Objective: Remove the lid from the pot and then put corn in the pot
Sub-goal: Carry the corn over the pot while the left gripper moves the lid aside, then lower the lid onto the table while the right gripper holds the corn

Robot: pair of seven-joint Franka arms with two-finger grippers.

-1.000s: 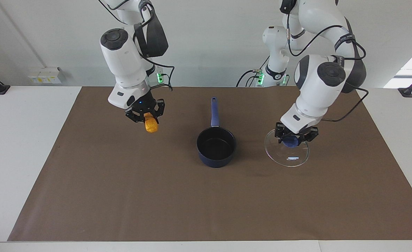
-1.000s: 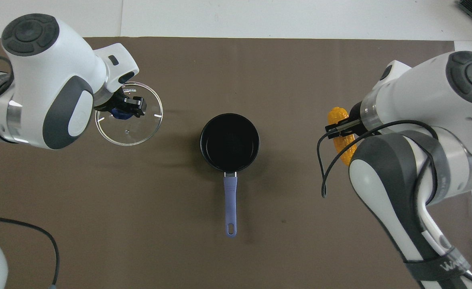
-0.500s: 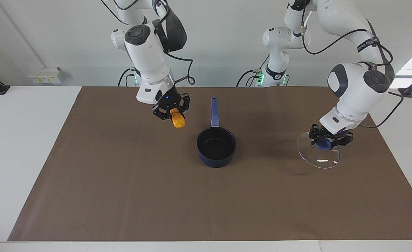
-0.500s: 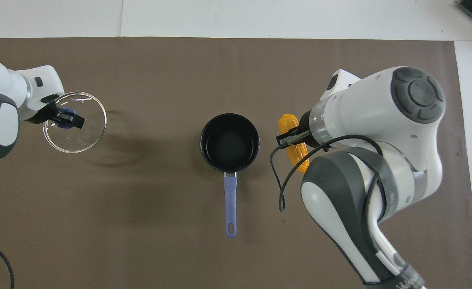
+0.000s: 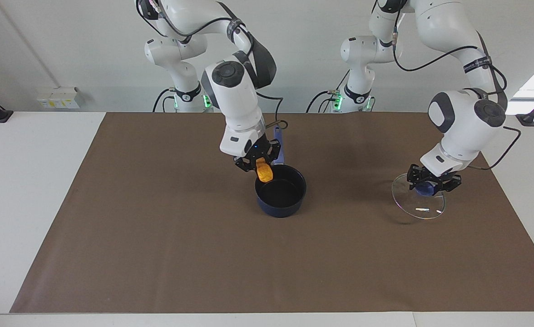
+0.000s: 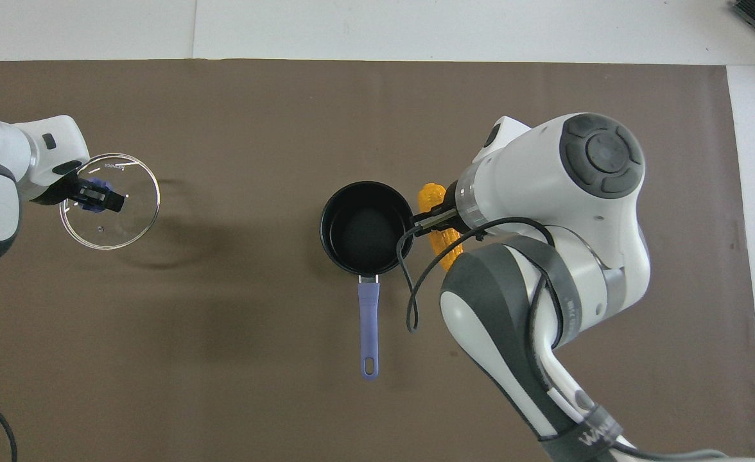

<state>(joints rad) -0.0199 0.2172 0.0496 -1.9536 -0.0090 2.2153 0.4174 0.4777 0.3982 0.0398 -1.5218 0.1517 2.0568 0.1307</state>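
The dark blue pot [image 5: 280, 190] stands open in the middle of the brown mat, its long handle [image 6: 368, 327] pointing toward the robots; it also shows in the overhead view [image 6: 367, 227]. My right gripper [image 5: 259, 164] is shut on the yellow-orange corn [image 5: 264, 172] and holds it over the pot's rim at the right arm's side; the corn shows beside the rim in the overhead view [image 6: 430, 199]. My left gripper [image 5: 434, 183] is shut on the blue knob of the clear glass lid [image 5: 419, 203], holding it tilted just over the mat at the left arm's end [image 6: 109, 208].
A brown mat [image 5: 158, 254] covers most of the white table [image 5: 26, 181]. The right arm's cable [image 6: 416, 282] hangs over the mat beside the pot's handle.
My right gripper has carried the corn from the right arm's end of the mat to the pot's rim. My left gripper has moved the lid away from the pot and lower.
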